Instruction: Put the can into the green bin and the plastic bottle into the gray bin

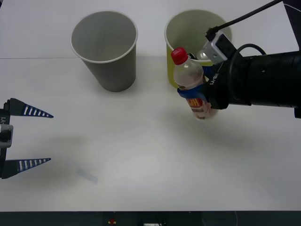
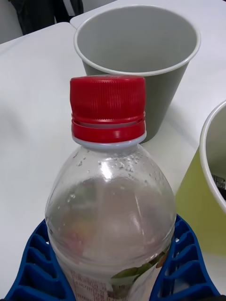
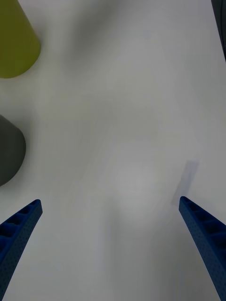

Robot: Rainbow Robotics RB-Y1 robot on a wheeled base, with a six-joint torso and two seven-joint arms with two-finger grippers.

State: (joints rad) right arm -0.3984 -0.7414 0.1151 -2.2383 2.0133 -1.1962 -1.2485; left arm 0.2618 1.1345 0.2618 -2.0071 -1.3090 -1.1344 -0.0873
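My right gripper (image 1: 194,89) is shut on the plastic bottle (image 1: 190,77), a clear bottle with a red cap and a pinkish-red label. The bottle hangs just in front of the green bin (image 1: 171,70), slightly tilted, off the table. In the right wrist view the blue fingers (image 2: 33,268) clasp the plastic bottle (image 2: 110,211) on both sides, with the gray bin (image 2: 165,89) beyond it and the green bin (image 2: 202,211) beside it. A dark printed scrap (image 2: 219,181) shows inside the green bin; whether it is the can I cannot tell. The gray bin (image 1: 113,70) stands left of the green one.
My left gripper (image 1: 49,138) waits open at the table's left edge, fingers spread over bare white tabletop (image 1: 141,160). Its wrist view catches the bases of the green bin (image 3: 16,42) and the gray bin (image 3: 9,150). The table's dark front edge (image 1: 150,217) runs along the near side.
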